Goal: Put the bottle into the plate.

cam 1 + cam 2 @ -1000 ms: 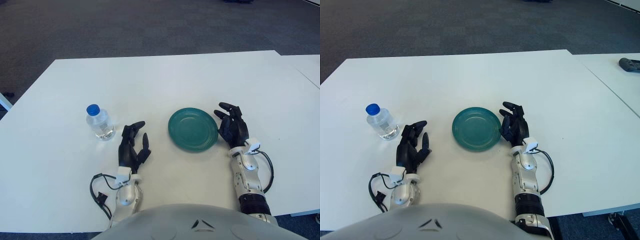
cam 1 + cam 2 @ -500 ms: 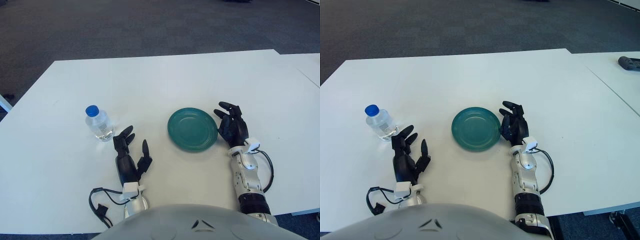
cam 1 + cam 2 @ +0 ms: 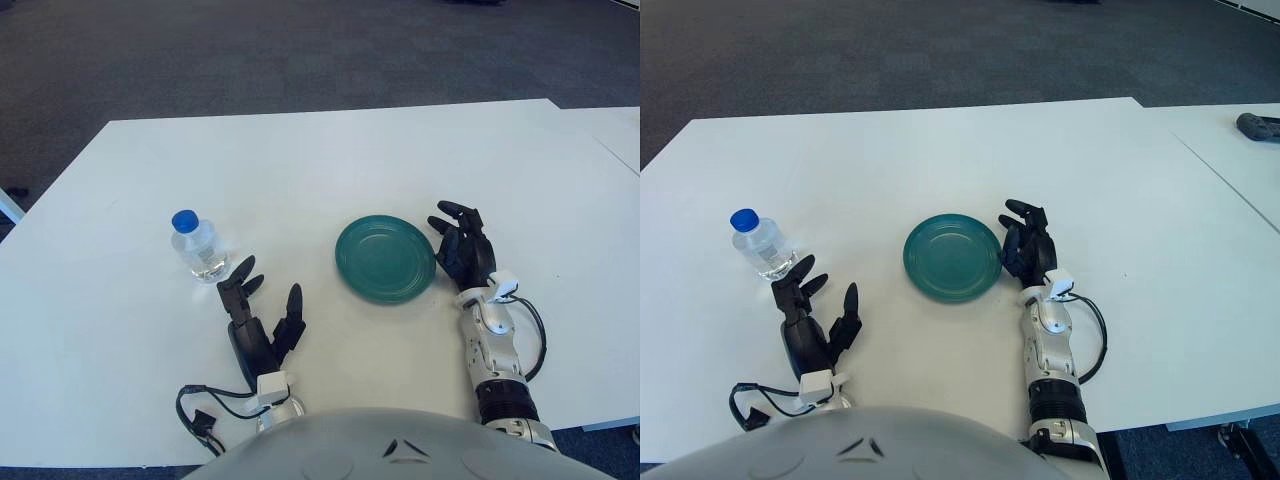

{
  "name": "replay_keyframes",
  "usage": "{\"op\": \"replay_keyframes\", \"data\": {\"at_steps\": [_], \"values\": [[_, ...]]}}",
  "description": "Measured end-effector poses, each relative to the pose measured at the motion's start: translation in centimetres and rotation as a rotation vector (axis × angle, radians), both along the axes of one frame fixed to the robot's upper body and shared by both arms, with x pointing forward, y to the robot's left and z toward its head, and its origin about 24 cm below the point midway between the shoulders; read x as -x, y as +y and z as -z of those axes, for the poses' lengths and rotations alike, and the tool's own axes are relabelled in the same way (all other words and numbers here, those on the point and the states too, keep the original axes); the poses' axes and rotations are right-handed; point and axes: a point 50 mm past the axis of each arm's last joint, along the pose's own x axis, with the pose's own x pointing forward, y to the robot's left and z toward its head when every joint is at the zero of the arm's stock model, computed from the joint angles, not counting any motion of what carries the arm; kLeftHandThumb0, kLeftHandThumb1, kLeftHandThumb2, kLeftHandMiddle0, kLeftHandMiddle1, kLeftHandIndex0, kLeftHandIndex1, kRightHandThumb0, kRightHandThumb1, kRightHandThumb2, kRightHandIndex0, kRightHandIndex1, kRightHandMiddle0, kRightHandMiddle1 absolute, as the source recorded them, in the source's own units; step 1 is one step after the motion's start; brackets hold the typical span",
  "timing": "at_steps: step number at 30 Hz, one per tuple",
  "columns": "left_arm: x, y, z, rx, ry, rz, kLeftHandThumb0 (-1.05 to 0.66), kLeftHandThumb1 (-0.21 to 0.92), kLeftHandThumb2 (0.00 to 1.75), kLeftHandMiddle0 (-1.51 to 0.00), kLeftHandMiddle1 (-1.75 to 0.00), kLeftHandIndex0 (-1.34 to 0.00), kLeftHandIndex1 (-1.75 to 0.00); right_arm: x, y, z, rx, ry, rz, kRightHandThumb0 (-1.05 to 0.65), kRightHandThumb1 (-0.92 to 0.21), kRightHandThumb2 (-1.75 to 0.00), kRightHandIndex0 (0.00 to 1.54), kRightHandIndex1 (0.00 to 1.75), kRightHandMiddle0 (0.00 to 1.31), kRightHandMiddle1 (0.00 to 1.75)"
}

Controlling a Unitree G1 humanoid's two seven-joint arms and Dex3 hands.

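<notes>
Left hand (image 3: 258, 320), fingers spread and holding nothing, shows at lower left, just below-right of the upright bottle (image 3: 197, 244) (blue cap on, clear). Centre-frame, the green plate (image 3: 385, 258) on the white desk (image 3: 320, 160) holds nothing; the right hand (image 3: 466, 252), loosely open, is beside its right rim.

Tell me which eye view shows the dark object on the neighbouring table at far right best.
The right eye view: the dark object lies partly in sight at the right edge, on the neighbouring white table. The left eye view shows only that table's corner, with the object outside the picture.
</notes>
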Motion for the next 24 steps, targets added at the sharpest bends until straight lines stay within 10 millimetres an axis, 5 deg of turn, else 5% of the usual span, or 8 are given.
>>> {"op": "replay_keyframes", "data": {"at_steps": [7,9,12,19,24], "values": [[0.4,0.3,-0.2,-0.086,0.049,-0.056,-1.05,0.92,0.06,0.0,-0.74,0.0,-0.41,-0.1,-0.1,0.0,0.007,-0.005,-0.013,-0.58,-0.9,-0.79,0.53,0.94,0.03,1.11],[0.5,0.4,-0.2,-0.117,0.075,-0.058,-1.05,0.92,0.11,-0.01,-0.37,0.0,-0.17,-0.3,-0.1,-0.1,0.009,-0.012,-0.02,-0.58,-0.91,-0.77,0.51,0.94,0.04,1.11],[0.7,0.6,-0.2,-0.174,0.133,-0.045,-1.05,0.92,0.19,0.0,-0.16,0.0,-0.05,-0.5,-0.1,-0.3,0.012,-0.025,-0.026,-0.57,-0.92,-0.75,0.5,0.94,0.04,1.1],[1.2,1.0,-0.4,-0.259,0.265,0.014,-1.05,0.92,0.39,0.0,-0.01,0.0,0.0,-0.6,-0.1,-0.5,0.015,-0.037,-0.04,-0.56,-0.92,-0.74,0.47,0.95,0.03,1.08],[2.2,1.3,0.1,-0.287,0.378,0.049,-1.05,0.92,0.37,0.0,0.0,0.0,0.0,-0.7,-0.2,-0.6,0.01,-0.042,-0.047,-0.55,-0.91,-0.73,0.48,0.97,0.04,1.08]]}}
